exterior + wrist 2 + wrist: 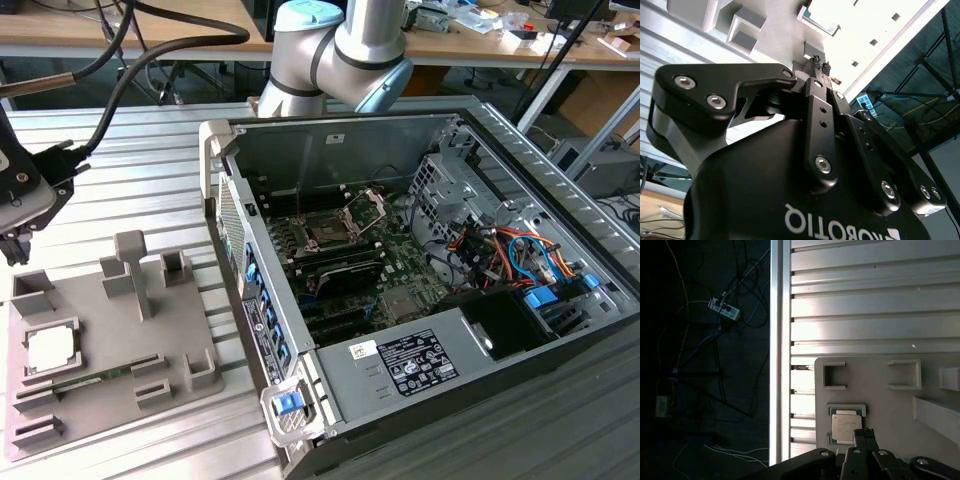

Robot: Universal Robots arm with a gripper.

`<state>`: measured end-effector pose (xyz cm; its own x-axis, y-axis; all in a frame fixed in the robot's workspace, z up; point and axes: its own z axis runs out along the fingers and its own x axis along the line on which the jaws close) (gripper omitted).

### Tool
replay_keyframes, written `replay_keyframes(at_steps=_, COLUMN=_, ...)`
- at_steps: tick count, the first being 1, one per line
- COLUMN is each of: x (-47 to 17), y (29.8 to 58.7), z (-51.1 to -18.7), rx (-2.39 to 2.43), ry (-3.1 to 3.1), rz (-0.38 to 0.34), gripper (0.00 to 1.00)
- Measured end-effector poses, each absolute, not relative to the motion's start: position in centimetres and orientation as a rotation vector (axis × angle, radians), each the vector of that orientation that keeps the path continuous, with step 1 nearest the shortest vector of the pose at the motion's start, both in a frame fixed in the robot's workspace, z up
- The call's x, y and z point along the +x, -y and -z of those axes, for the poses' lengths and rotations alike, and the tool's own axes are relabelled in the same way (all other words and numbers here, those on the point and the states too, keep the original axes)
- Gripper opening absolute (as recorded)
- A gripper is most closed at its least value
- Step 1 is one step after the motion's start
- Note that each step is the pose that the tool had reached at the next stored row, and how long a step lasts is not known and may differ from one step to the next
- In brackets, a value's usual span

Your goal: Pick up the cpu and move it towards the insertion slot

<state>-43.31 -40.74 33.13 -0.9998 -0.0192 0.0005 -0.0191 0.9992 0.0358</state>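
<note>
At the exterior view's left, the gripper [14, 245] hangs above the tabletop [130, 170], over the far end of a grey tray [150, 330]. In both wrist views the fingers [816, 61] are drawn together at the tips with nothing between them. They hold nothing and touch nothing.

The tray lies flat near the tabletop's edge on the exterior view's left. The first wrist view shows that edge [780, 340] running just beside the tray [875, 400]. The cpu [50, 348] sits flat in a square recess of the tray, silvery top up, on the side nearest that edge. In the first wrist view the gripper [866, 434] lines up with one side of the cpu [845, 426], which remains seated in its recess. Just beside the cpu, a green memory stick [88, 378] lies in a long groove of the tray.

Farther to the exterior view's right, an open computer case [300, 150] lies on the tabletop, touching the tray's side or very near it. The arm [350, 40] rises behind it. The insertion slot [328, 232] is on the green board inside, its metal load plate [368, 205] swung up and open. It is well apart from the cpu. Coloured cables [500, 250] are bundled at the case's end on the exterior view's right.
</note>
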Motion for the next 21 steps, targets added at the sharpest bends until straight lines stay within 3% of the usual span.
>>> replay_keyframes(at_steps=21, x=-43.32, y=40.74, z=-32.62, rx=0.030, ry=3.140, rz=0.056, gripper=0.11)
